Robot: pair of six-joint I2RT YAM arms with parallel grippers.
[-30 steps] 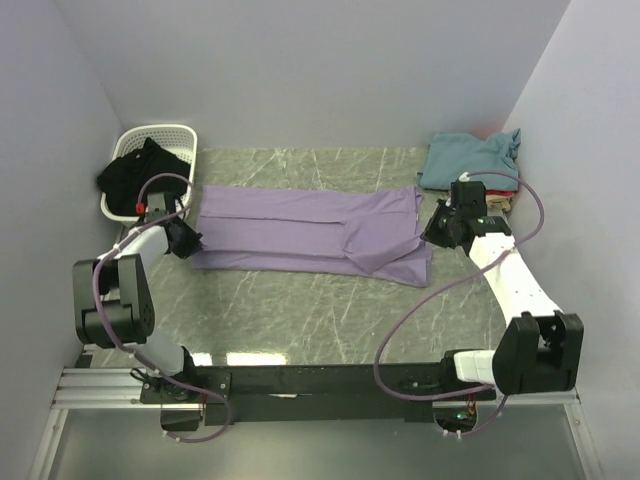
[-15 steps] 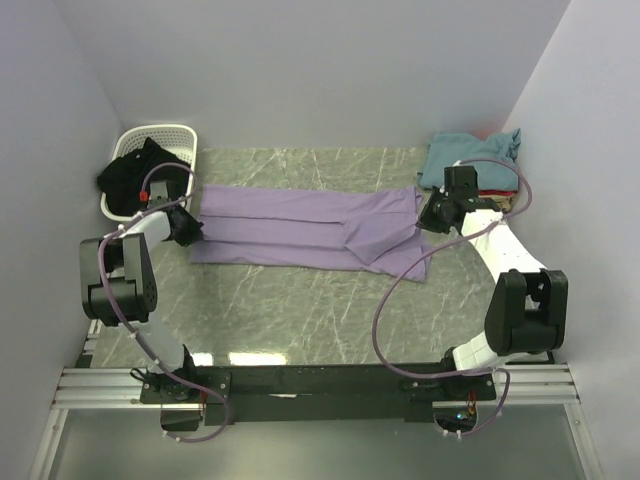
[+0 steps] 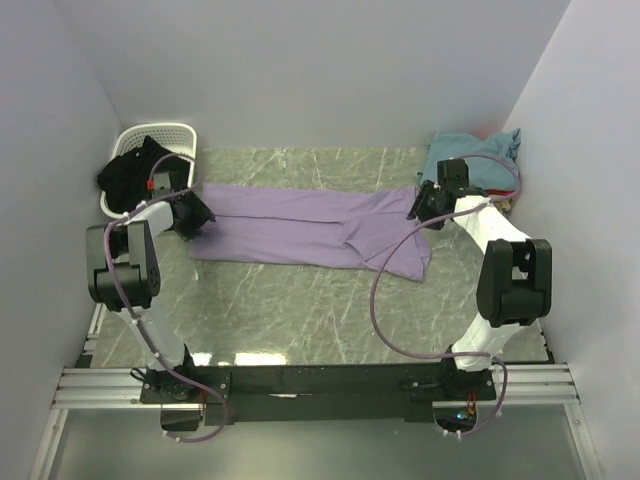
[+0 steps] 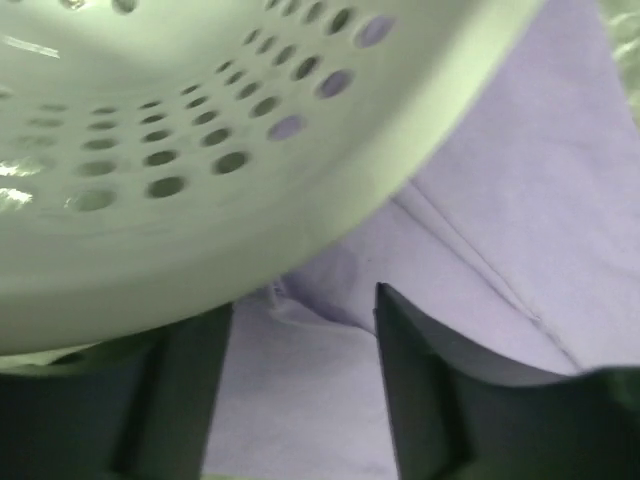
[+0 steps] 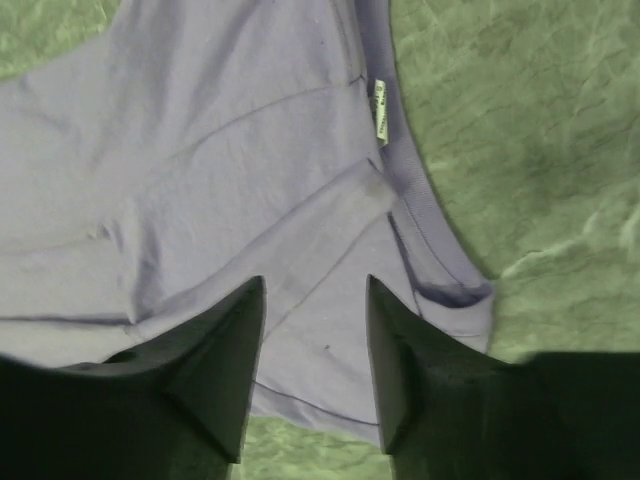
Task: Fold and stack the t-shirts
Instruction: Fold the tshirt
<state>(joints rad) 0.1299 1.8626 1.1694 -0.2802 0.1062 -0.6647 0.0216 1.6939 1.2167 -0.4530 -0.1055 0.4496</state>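
The lavender t-shirt [image 3: 300,225] lies folded into a long strip across the table, its neck end to the right. My left gripper [image 3: 196,213] is at its left end, next to the basket. In the left wrist view its jaws [image 4: 300,330] stand open over lavender fabric [image 4: 500,200], nothing pinched. My right gripper [image 3: 420,204] is at the shirt's right end. In the right wrist view it [image 5: 315,285] is open above the collar and its label [image 5: 379,110]. A teal t-shirt [image 3: 465,155] tops a pile at the back right.
A white perforated basket [image 3: 165,135] with a black garment [image 3: 130,170] stands at the back left; its wall [image 4: 200,150] hangs close over my left gripper. Grey-green marble table [image 3: 300,310] runs in front of the shirt. Walls close in left, right and back.
Both grippers moved toward the far side with the shirt's ends, then opened and let go. The lavender strip now lies narrower and further back.
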